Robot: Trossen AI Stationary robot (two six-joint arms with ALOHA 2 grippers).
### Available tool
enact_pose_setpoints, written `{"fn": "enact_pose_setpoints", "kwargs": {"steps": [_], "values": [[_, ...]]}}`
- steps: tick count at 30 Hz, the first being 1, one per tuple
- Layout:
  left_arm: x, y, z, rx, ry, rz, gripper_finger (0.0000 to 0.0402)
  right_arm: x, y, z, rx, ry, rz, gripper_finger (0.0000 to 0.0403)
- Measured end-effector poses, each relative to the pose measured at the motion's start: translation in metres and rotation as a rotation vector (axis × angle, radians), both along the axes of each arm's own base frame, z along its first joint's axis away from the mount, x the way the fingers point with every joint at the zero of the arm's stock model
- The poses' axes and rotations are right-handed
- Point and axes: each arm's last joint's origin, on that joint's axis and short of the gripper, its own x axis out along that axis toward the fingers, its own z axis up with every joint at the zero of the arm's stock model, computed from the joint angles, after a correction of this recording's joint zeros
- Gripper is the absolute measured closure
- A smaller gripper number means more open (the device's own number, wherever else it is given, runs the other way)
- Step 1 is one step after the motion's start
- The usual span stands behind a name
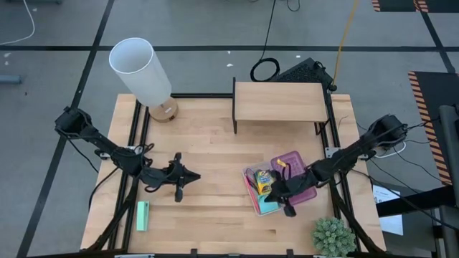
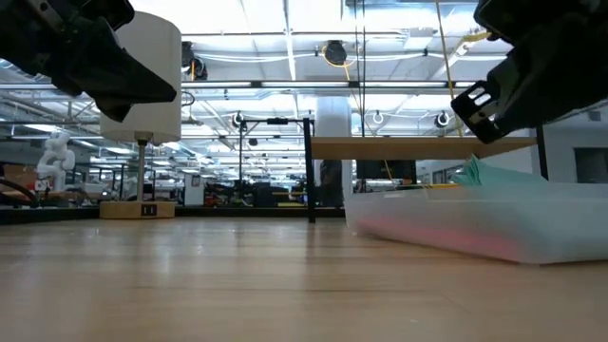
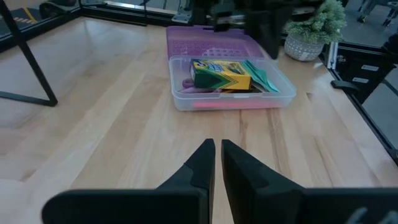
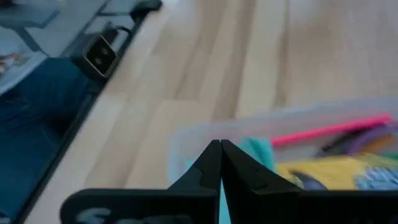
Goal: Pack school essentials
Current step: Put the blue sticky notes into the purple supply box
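The right gripper [image 1: 289, 208], jaws pressed together, hangs over the clear box [image 1: 252, 195] holding the yellow crayon box [image 1: 264, 183]. The left gripper [image 1: 178, 195], jaws together, waits mid-table.

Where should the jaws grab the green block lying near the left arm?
Take the green block across its narrow width, at mid-length, coming straight down. It lies flat on the table with both long sides open. The left gripper, jaws shut, hovers nearest.
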Motion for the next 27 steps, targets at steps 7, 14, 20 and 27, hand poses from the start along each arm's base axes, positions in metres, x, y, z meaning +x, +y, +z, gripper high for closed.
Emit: {"fn": "enact_pose_setpoints", "kwargs": {"steps": [7, 14, 20, 27], "values": [[0.002, 0.004, 0.001, -0.004, -0.008, 0.016, 0.0371, 0.012, 0.001, -0.017, -0.042, -0.019, -0.072, 0.0402], [0.002, 0.003, 0.001, -0.005, -0.007, 0.011, 0.0371, 0.017, -0.001, -0.032, -0.058, 0.023, -0.082, 0.0403], [0.002, 0.003, 0.001, -0.003, -0.007, 0.011, 0.0371, 0.018, -0.005, -0.035, -0.078, 0.037, -0.099, 0.0403], [0.002, 0.003, 0.001, -0.002, -0.006, 0.009, 0.0371, 0.021, -0.013, -0.036, -0.123, 0.034, -0.101, 0.0403]]}}
